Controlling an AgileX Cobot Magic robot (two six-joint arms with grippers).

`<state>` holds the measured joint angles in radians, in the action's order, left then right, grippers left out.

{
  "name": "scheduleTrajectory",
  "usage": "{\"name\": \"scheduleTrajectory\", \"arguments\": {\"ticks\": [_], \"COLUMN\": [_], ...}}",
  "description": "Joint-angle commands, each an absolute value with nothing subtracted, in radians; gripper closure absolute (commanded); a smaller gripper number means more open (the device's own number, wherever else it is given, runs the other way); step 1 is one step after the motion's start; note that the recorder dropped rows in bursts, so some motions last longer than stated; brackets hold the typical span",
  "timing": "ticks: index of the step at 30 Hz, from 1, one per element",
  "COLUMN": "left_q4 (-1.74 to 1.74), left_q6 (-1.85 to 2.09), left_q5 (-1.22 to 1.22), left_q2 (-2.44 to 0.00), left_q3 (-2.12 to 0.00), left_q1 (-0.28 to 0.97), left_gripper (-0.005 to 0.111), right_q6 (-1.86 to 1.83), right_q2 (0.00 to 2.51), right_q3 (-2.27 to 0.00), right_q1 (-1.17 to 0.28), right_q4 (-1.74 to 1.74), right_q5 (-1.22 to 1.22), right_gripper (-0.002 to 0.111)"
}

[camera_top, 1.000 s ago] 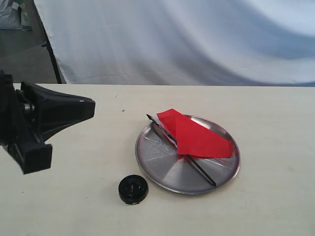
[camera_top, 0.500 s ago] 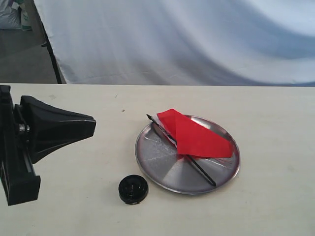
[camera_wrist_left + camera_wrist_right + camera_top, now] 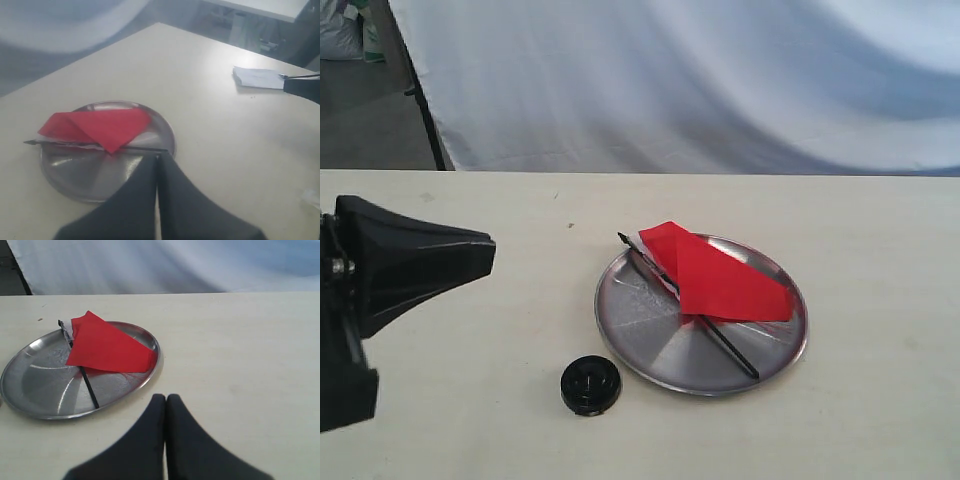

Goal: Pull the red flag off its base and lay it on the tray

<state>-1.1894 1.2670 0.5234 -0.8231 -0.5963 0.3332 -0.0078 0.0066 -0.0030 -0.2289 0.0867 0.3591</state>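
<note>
Exterior view, left gripper [image 3: 480, 252]: seen at the far left edge, drawn further back towards that edge than half a second ago, and well apart from everything else on the table [image 3: 880, 260].
Left gripper's fingers [image 3: 140, 195]: shown pressed together in the left wrist view, with nothing held between them.
Base [image 3: 590, 385]: left standing on the table near the tray's near-left rim, its centre hole empty; it has not been moved across the frames.
Tray [image 3: 638, 345]: set near the middle of the table, separated from the base by a narrow gap.
Red flag [image 3: 725, 280]: laid flat inside the tray, the cloth folded over the far-right part. The black stick [image 3: 732, 350] runs diagonally across the plate, one end reaching just over the far-left rim. Its position is unchanged.
Right gripper [image 3: 166, 402]: not seen in the exterior view. In the right wrist view its fingers are closed against each other, empty, above bare table near the tray.
What has changed: only the left arm has been moved, away from the tray.
Meaning for the task: the flag is judged to be off its base and delivered. The withdrawal is read as the closing move, with nothing left to be placed.
</note>
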Motion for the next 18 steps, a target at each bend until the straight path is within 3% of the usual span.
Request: {"name": "scheduleTrajectory", "arguments": {"ticks": [1, 18], "left_q4": [-1.191, -1.220], "left_q6": [1.271, 1.273], "left_q5": [0.514, 0.304], "left_q2": [-0.703, -0.357], "left_q3": [-0.512, -0.204], "left_q1": [0.338, 0.338], "left_gripper": [0.107, 0.107], "right_q6": [-0.012, -0.012], "right_q2": [0.000, 0.000], "right_q3": [0.000, 0.000], "right_q1": [-0.223, -0.223], "right_q4": [0.085, 0.085], "right_q5": [0.361, 0.361], "right_gripper": [0.109, 0.109]}}
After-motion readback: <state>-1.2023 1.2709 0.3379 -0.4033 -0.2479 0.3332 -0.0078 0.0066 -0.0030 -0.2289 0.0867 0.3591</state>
